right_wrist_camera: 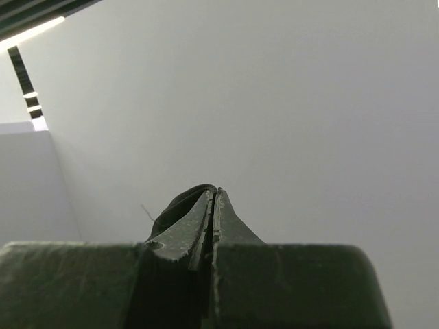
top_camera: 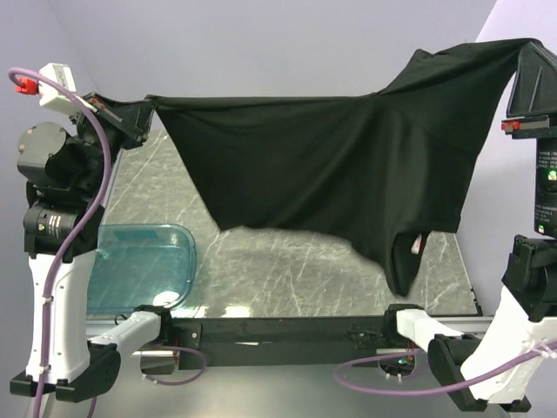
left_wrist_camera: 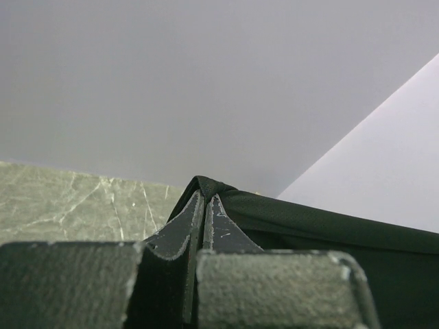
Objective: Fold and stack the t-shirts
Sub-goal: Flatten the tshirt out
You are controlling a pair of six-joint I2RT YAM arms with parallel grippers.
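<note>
Top external view, nearest first: a teal tray (top_camera: pixel 144 261) sits at the near-left corner of the bench (top_camera: pixel 287 270), and no folded stack shows anywhere. Further back, the black t-shirt (top_camera: pixel 331 165) hangs stretched out in the air above the bench. The left fingers (left_wrist_camera: pixel 197 209) and right fingers (right_wrist_camera: pixel 208 205) each pinch an upper edge tight. Folding looks barely begun; laying flat, folding and stacking remain.

Teal tray (top_camera: pixel 148 261) on marble table (top_camera: pixel 287 270)
</note>
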